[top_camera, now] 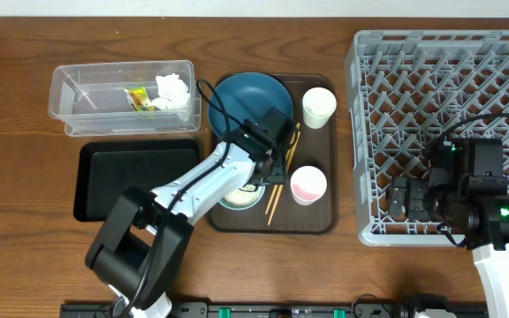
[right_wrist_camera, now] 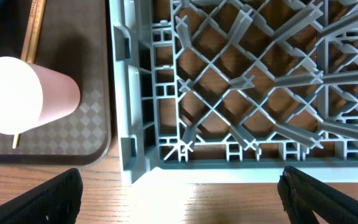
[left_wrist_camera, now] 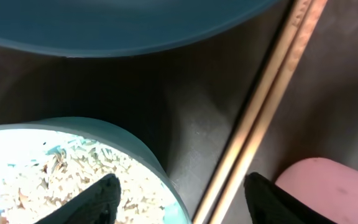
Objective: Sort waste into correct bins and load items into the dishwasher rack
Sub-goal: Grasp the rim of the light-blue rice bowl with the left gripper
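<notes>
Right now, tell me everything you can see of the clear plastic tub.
The clear plastic tub is a see-through rectangular container with rounded corners and a raised rim. It sits upright and open on the wooden table, upper left in the overhead view. Toward its right end lie a yellow-green wrapper and a crumpled white tissue. The black tray lies along its near edge, and the brown serving tray is to its right.

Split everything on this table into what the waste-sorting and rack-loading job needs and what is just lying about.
Belongs to the job: snack wrapper, paper tissue, rice scraps, clear tub, black tray, dark blue plate, light blue bowl, white cup, pink cup, chopsticks, dishwasher rack.

Just lying about: brown serving tray, wooden table.
</notes>
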`<control>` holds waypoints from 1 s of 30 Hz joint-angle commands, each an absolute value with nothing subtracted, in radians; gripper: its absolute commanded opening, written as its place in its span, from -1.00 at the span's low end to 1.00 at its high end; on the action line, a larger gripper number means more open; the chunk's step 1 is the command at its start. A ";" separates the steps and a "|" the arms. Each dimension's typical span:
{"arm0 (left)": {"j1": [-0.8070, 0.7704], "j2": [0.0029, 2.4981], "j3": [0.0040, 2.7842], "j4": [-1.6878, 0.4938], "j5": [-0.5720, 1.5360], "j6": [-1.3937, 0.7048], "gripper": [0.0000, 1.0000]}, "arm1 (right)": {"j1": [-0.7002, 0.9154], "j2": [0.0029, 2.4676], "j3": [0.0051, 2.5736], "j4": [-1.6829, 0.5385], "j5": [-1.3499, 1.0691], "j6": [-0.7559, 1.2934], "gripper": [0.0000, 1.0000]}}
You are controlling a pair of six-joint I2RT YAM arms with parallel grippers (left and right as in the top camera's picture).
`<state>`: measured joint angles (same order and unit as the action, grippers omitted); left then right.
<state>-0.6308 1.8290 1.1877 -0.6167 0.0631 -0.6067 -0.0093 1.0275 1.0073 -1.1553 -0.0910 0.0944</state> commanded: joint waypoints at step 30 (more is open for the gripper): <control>-0.635 1.779 1.185 -0.707 0.040 -0.612 -0.88 | -0.019 1.025 1.026 -1.156 -0.095 0.081 0.98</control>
<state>-0.6331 1.8126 1.1877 -0.6922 0.0372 -0.6060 -0.0093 1.0275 1.0069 -1.1553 -0.0910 0.0944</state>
